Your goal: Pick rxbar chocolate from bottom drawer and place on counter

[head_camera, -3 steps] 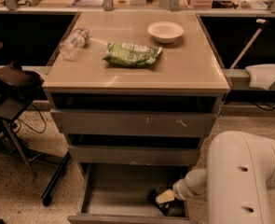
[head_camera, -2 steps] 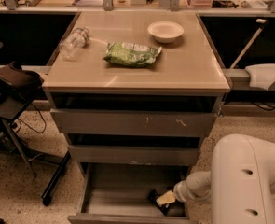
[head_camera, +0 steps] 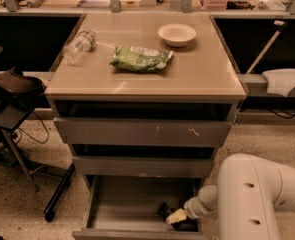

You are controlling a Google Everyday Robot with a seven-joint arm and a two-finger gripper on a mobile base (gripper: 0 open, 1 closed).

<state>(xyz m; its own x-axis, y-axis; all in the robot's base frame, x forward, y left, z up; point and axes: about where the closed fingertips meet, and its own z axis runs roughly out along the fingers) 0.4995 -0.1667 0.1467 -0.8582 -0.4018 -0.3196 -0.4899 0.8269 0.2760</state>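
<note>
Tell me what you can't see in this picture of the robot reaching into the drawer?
All in the camera view:
1. The gripper, low in the bottom drawer, covers most of the dark snack bar; its writing is too small to read.
2. The drawer's front is cut off by the bottom edge.
3. The insides of the two upper drawers are lost in shadow under the counter.
4. The robot arm runs off the right and bottom edges.

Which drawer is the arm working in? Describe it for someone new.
Find the grey cabinet under the tan counter. Of its three drawers, it is the bottom drawer, at floor level. It alone is open enough to show its grey floor, with the gripper down near its front right corner.
</note>
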